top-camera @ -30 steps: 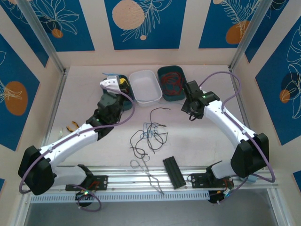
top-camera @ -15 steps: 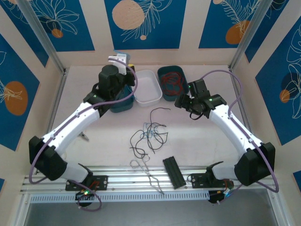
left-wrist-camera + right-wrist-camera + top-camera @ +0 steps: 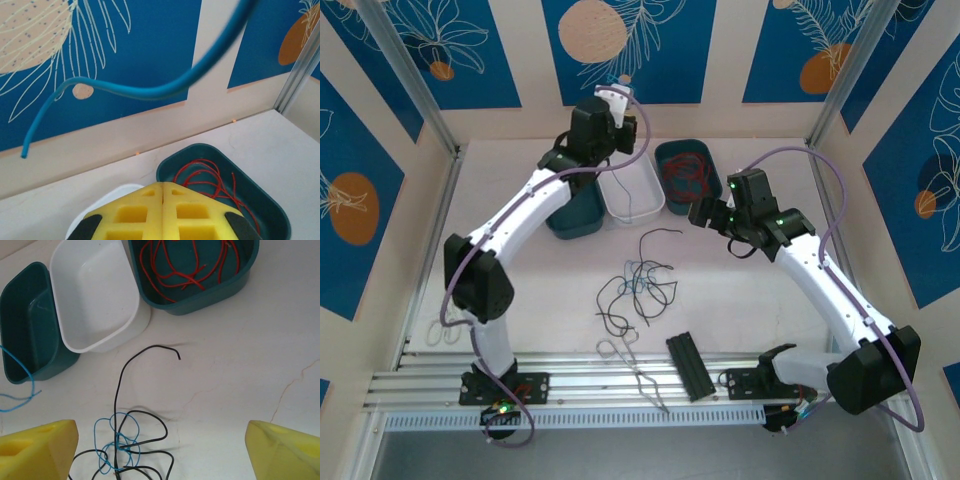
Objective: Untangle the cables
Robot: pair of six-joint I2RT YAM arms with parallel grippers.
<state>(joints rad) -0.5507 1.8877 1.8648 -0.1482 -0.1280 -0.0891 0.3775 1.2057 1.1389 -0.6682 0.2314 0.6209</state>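
Nearest the arm bases, at 6 o'clock on the worktop (image 3: 770, 300), lie metal tongs (image 3: 632, 365) and a black block (image 3: 689, 364), both apart from the work. Just beyond them, at the middle, sits the tangle (image 3: 638, 285): black cables looped through at least one thin blue one, with a black strand (image 3: 122, 375) running free toward 12 o'clock. This knot is what is left to do. At 2 o'clock of it hovers the right hand (image 3: 705, 213), its fingers spread wide and holding nothing, well placed, I judge, to come down on the tangle. Farther back, at 12 o'clock, three trays stand in a row: a dark teal tray (image 3: 25, 325), a white tray (image 3: 90, 295), and a teal tray (image 3: 200, 305) already holding the red cables (image 3: 175, 270), so that colour looks sorted. Farthest and highest, the left hand (image 3: 162, 192) is raised above the trays with its fingers pressed together. A blue cable (image 3: 150, 92) trails from it, evidently pinched, though the grip point is hidden, and its loose end dangles near the dark teal tray. About halfway, I judge: red is done, one blue is lifted out, black and blue are not yet parted.
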